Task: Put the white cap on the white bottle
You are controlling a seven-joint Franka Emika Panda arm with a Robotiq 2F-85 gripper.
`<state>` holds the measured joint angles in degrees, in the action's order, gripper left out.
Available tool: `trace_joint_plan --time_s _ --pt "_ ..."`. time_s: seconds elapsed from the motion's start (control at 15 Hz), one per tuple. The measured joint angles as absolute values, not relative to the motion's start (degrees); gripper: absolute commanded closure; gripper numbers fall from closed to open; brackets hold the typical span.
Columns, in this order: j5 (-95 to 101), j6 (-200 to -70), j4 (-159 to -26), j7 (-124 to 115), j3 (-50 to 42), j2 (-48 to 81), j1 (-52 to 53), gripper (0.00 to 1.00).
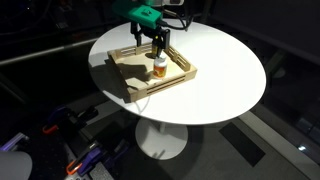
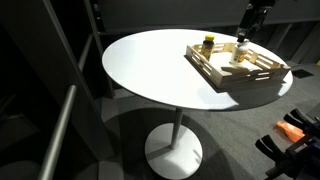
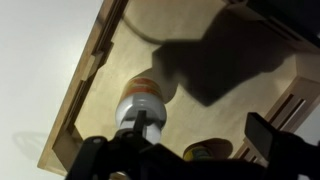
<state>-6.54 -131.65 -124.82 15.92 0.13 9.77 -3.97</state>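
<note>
The white bottle (image 1: 158, 69) with an orange-brown band stands in the wooden tray (image 1: 130, 82). It also shows in the other exterior view (image 2: 240, 53) and in the wrist view (image 3: 140, 103). My gripper (image 1: 157, 42) hangs just above the bottle; it also shows in an exterior view (image 2: 246, 33). In the wrist view the gripper (image 3: 205, 132) has its fingers wide apart, open, with one finger in front of the bottle's top. The bottle's top looks white and rounded. I cannot make out the white cap as a separate thing anywhere.
A dark bottle with a yellow cap (image 2: 208, 43) stands in the same tray (image 2: 262, 78), also seen in the wrist view (image 3: 205, 153). The tray sits on a round white pedestal table (image 1: 225, 70), close to the table's edge in an exterior view (image 2: 150, 60).
</note>
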Motion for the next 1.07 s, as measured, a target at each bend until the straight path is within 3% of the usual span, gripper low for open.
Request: trace_joint_plan --time_s 1.07 --pt "-1.2 -118.4 -130.6 2.0 -2.5 -8.4 -4.1 0.0"
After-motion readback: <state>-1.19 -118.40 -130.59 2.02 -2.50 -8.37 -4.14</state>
